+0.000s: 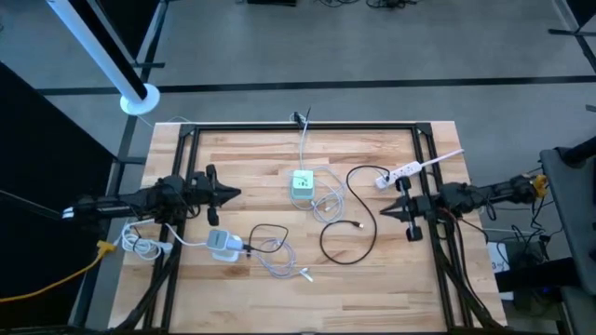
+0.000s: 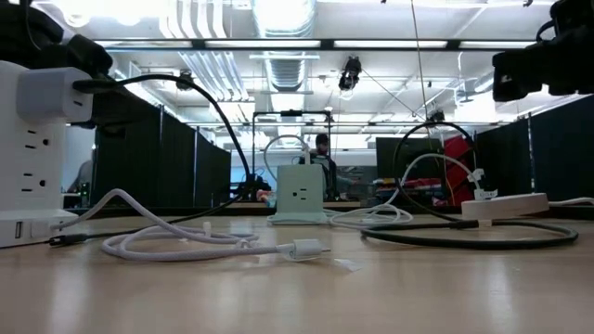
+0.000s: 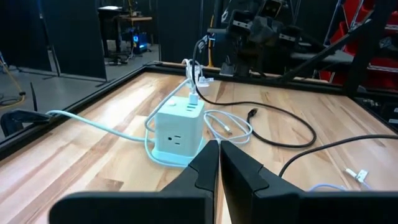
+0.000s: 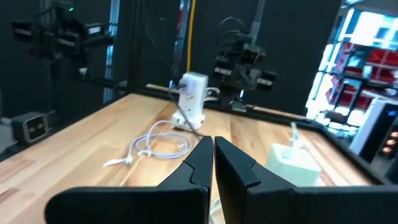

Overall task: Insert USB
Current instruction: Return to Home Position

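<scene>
A pale green power cube (image 1: 303, 186) (image 3: 177, 134) stands at the table's middle, its white cord running to the far edge. A black cable (image 1: 349, 219) lies looped to its right, with its free plug (image 1: 359, 224) (image 3: 252, 114) on the wood. A white outlet block (image 1: 222, 244) (image 4: 194, 93) stands near left, and its white cable ends in a plug (image 1: 305, 275) (image 2: 306, 249) on the table. My left gripper (image 1: 233, 194) (image 3: 219, 146) hovers shut at the left side. My right gripper (image 1: 384, 210) (image 4: 212, 142) hovers shut at the right side. Both hold nothing.
A white power strip (image 1: 400, 173) (image 2: 506, 206) lies at the far right, close to my right gripper. A black frame (image 1: 298, 127) borders the table. Bare wood lies along the near edge and between the cube and my left gripper.
</scene>
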{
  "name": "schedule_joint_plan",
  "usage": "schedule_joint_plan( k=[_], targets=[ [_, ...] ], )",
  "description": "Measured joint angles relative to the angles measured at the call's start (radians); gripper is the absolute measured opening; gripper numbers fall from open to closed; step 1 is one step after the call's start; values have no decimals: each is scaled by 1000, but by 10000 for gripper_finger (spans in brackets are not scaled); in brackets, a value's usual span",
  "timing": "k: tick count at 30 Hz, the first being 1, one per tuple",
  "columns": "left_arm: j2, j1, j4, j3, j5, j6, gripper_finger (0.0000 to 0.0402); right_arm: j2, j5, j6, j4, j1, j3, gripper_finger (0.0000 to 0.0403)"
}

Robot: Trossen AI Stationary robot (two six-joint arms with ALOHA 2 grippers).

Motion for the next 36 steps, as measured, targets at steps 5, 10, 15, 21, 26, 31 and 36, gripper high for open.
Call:
schedule_joint_plan(
  k=[5,10,15,21,26,31,36],
  targets=[
    [12,0,0,0,0,0,4,18,34,85,-17,-13,0,0],
    [23,0,-1,0,0,0,4,36,76,125,-12,-13,0,0],
    [29,0,-1,0,0,0,4,38,77,125,-12,-13,0,0],
    [29,0,-1,0,0,0,4,41,79,125,-13,-13,0,0],
    [29,0,-1,0,0,0,4,18,69,124,-15,22,0,0],
    [29,0,0,0,0,0,4,-13,53,125,14,-40,1,0],
    [32,0,1,0,0,0,4,-13,56,125,8,-110,1,0]
  ],
)
